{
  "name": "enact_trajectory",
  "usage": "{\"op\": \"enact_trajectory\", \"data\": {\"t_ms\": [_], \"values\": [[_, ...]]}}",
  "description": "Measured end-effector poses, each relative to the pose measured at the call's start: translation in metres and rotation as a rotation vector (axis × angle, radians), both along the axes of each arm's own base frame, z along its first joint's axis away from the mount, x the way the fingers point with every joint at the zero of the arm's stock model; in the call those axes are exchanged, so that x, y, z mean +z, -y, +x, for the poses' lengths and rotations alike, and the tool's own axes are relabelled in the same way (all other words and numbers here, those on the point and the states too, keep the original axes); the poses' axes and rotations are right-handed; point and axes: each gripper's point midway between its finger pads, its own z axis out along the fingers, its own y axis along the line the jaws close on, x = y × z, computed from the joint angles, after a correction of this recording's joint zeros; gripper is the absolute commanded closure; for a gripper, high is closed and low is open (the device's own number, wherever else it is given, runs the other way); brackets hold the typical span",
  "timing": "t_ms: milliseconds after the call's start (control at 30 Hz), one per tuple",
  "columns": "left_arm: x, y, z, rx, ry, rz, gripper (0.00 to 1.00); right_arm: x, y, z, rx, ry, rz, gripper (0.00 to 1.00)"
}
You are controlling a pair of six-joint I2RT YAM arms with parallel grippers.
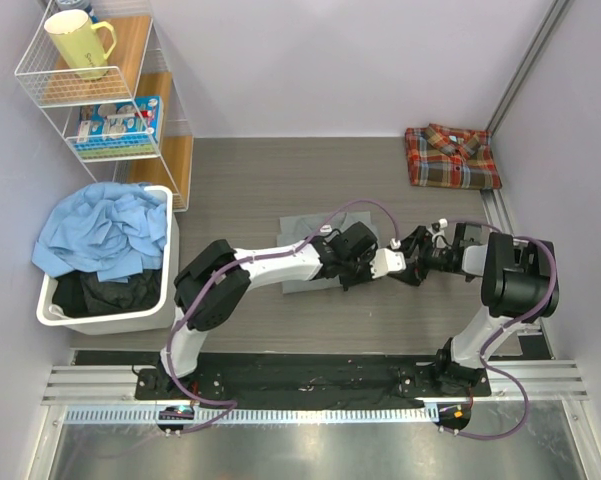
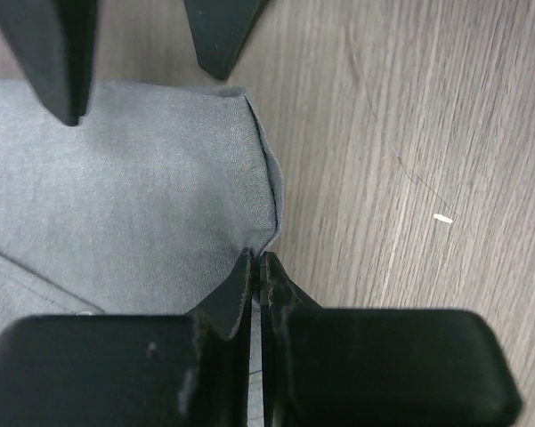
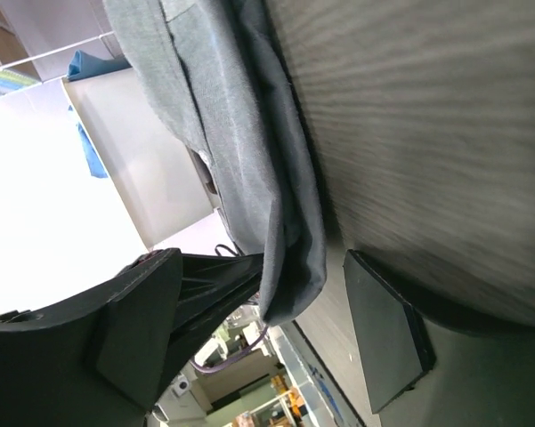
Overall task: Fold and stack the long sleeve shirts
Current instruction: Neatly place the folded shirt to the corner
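**Both pincers at the grey shirt's right edge, fold in hand**

On the counter (image 1: 250,185), the grey shirt (image 2: 125,205) lies spread behind the left pincer (image 2: 255,267), whose tips are pressed together on its hemmed corner. Just beside it, the right pincer (image 3: 303,285) stands spread, with a fold of the same cloth between its fingers. The plaid shirt (image 1: 452,157) sits folded well beyond the right pincer, at the far corner. The fold would likely go best with both grips on one edge, lifting evenly and carrying it across without dragging. No writing is legible; the print on the shelf box (image 1: 115,125) is too small.

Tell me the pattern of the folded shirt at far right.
Folded shirt: red-orange-and-blue plaid, best in top external view.
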Motion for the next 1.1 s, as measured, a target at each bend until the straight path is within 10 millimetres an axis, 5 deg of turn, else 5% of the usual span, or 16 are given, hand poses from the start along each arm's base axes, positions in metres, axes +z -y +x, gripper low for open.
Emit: {"op": "enact_trajectory", "data": {"t_ms": [267,1033,1100], "values": [[0.013,-0.002,0.008,0.044,-0.061,-0.057,1.00,0.002,-0.014,0.012,0.021,0.046,0.020,0.20],[0.027,-0.001,0.019,0.084,-0.138,-0.120,1.00,-0.014,-0.044,0.102,-0.178,0.157,0.046,0.59],[0.027,-0.001,0.018,0.082,-0.142,-0.122,1.00,-0.014,-0.045,0.109,-0.191,0.165,0.046,0.69]]}}
